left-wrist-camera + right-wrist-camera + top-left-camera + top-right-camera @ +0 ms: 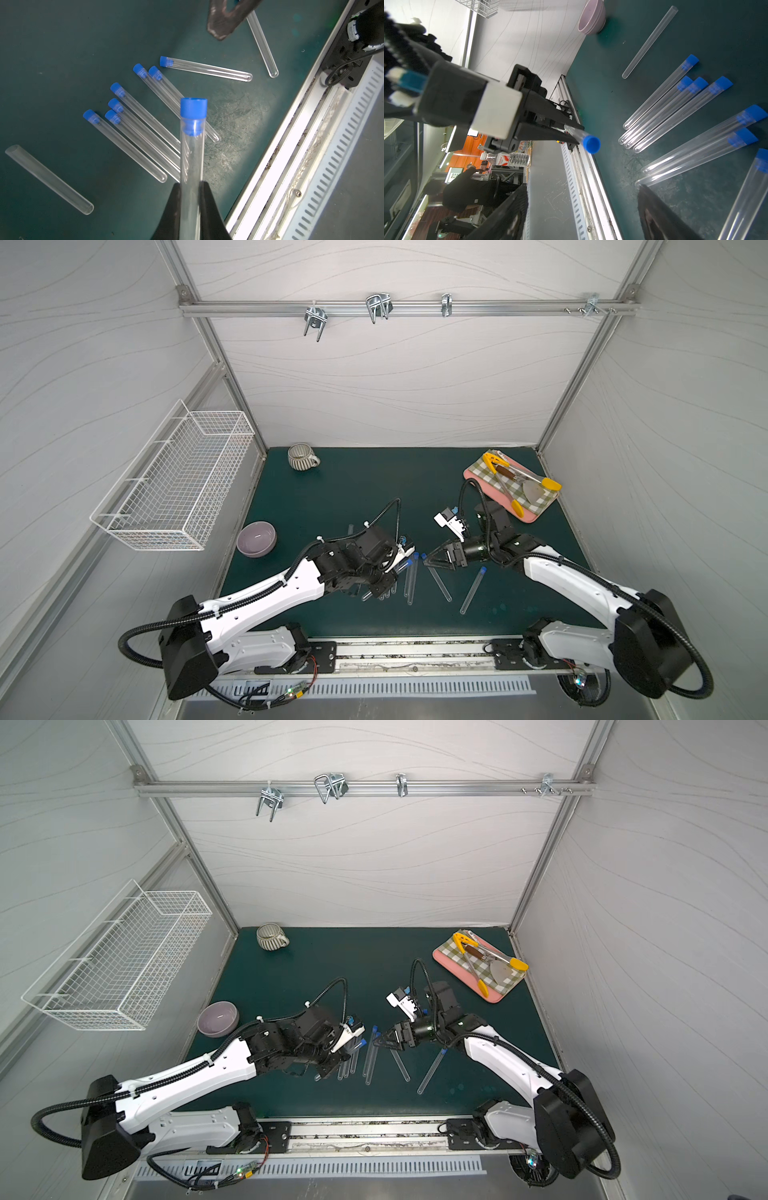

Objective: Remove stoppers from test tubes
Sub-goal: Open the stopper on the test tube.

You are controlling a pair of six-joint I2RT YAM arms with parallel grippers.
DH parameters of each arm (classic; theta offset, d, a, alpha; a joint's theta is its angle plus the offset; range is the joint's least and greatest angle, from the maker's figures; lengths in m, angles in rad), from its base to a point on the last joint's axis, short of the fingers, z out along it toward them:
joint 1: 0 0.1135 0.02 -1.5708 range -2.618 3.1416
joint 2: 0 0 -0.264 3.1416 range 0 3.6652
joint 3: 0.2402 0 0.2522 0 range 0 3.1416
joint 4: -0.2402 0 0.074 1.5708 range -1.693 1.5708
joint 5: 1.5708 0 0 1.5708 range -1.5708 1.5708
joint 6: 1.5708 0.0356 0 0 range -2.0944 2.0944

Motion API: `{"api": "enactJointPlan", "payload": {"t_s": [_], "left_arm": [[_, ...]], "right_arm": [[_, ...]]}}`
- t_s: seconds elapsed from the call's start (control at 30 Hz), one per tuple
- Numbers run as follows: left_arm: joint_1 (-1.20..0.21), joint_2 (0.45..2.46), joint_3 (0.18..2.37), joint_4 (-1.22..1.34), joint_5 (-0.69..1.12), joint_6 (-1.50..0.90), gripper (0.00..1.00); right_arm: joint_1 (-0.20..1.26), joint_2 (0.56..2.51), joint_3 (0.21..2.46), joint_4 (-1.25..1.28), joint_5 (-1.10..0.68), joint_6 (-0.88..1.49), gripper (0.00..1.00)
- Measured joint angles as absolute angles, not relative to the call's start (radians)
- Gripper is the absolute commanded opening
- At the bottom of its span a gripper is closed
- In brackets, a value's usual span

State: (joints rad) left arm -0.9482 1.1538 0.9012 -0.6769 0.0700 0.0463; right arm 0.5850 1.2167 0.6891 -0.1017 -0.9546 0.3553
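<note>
Nearest the base, along the mat's front edge: bare aluminium rail [291, 166], scratched and dusty, beside a white slotted strip [342, 166].

Just beyond, on the dark green mat [62, 52], scuffed pale in one patch: seven test tubes [207, 69] lying loose, clear, thin and round-bottomed, each plugged by a bright blue stopper [166, 61], several side by side and touching. Off to one side, an open tube [47, 178] with no plug. One half-hidden tube [262, 45], mouth end covered by a dark, blurred finger [222, 22] of the right gripper [430, 562]. In both top views, most of the cluster lost under the left arm's wrist.

Left gripper [190, 185]: clamped on a raised tube [191, 158] between black fingers, lower end cut off by the frame, flanged blue cap [193, 108] seated in the mouth. Right gripper: spread wide, grasping nothing, facing that cap and apart from it.

Farther out: smooth lilac bowl [256, 538]. Farthest: ribbed striped mug [302, 456]; pink tray [528, 516] under a checked cloth, with yellow-tipped tongs [505, 485], details hard to make out; white wire basket [174, 489] on the side wall.
</note>
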Motion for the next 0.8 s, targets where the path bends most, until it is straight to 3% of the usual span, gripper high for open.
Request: {"api": "enactJointPlan", "payload": {"t_s": [0.27,0.67,0.8], "left_arm": [[-0.985,1.151,0.902,-0.651,0.064,0.054,0.0],[-0.997,1.139,0.902,-0.626,0.065,0.059,0.0],[-0.998,1.139,0.902,-0.625,0.065,0.06,0.0]], "right_arm": [[0.618,1.267,0.695,-0.045,-0.955,0.376,0.65],[0.657,1.295,0.698,0.016,-0.961,0.401,0.35],[0.661,1.295,0.698,0.031,-0.963,0.406,0.3]]}}
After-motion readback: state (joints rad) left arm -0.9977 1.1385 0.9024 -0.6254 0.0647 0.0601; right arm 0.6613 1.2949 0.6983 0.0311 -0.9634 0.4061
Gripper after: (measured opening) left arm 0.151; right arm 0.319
